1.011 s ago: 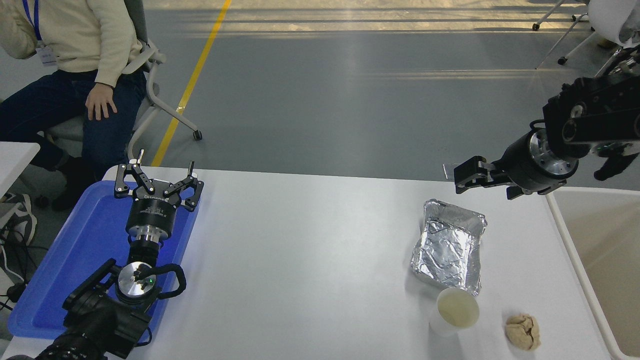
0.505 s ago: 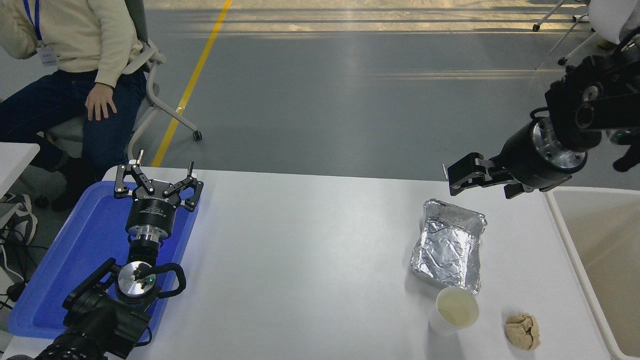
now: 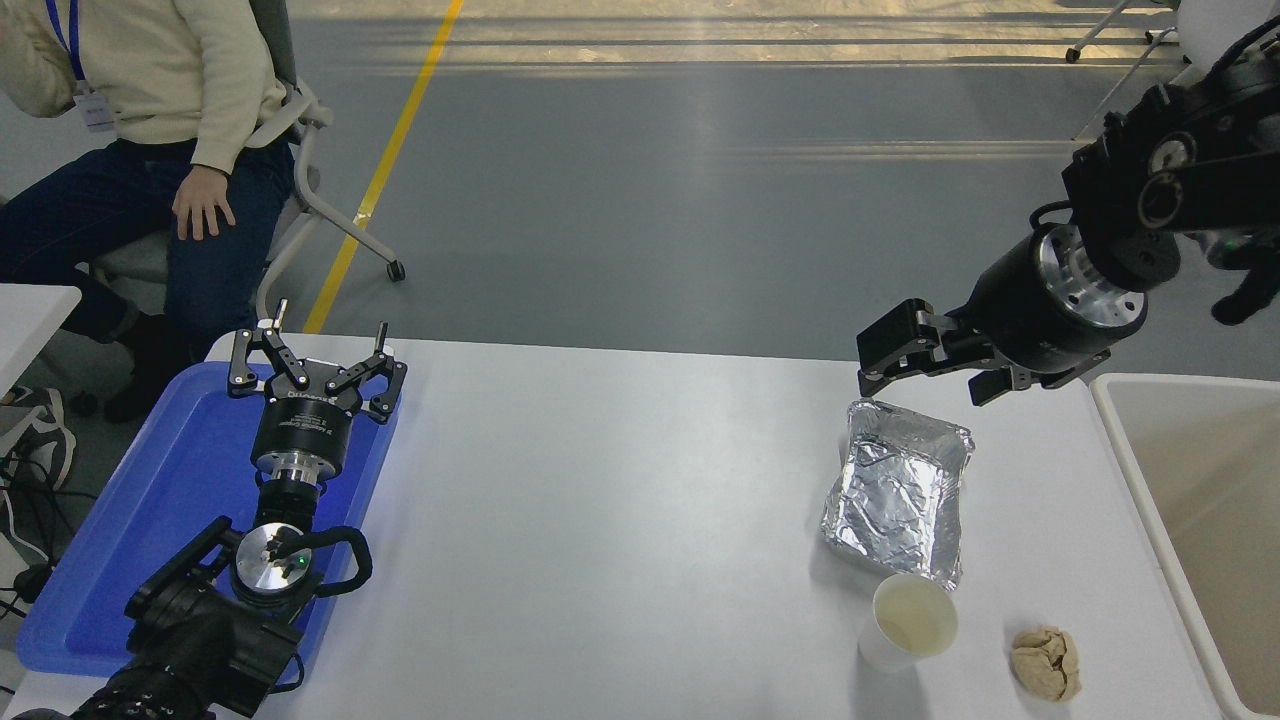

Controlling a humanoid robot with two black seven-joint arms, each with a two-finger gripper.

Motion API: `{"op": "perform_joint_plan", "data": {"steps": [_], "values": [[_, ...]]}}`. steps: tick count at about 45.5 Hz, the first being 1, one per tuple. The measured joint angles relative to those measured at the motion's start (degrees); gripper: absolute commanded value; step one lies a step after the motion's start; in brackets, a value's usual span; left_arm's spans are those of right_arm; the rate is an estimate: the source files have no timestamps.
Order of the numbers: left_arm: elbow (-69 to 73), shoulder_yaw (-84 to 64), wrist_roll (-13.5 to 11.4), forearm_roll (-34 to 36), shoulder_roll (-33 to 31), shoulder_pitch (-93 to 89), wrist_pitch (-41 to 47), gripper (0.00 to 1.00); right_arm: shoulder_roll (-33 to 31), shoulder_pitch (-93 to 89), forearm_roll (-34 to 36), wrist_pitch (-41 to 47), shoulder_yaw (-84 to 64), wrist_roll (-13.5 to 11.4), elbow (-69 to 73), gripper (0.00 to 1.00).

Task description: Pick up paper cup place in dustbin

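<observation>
Two grippers appeared: the right gripper (image 3: 885, 362), open, hung beyond the foil tray (image 3: 898, 488); the upright paper cup (image 3: 908, 622) stood well nearer the camera, touching that tray. The left gripper (image 3: 318, 362) lay parked, spread, far away.

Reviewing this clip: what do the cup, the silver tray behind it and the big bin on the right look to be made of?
The paper cup: matte white paper by its look, thin rim, cream inside. The foil tray: thin aluminium foil, shiny and creased all over. The dustbin: probably smooth moulded plastic, cream-white, with a thick rounded rim.
</observation>
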Motion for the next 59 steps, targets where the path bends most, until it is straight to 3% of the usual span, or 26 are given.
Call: {"op": "perform_joint_plan", "data": {"steps": [15, 43, 59], "values": [[0.0, 0.0, 0.0, 0.0, 0.0, 0.0, 0.0, 1.0, -0.6, 0.6, 0.0, 2.5, 0.5, 0.0, 0.3, 1.0], [-0.1, 0.0, 0.0, 0.1, 0.1, 0.1, 0.0, 1.0, -5.4, 2.3, -13.1, 4.1, -2.0, -0.5, 1.2, 1.0], [-0.1, 0.0, 0.1, 0.1, 0.1, 0.1, 0.0, 1.0, -7.1, 2.2, -15.7, 4.0, -2.9, -0.6, 1.9, 1.0]]}}
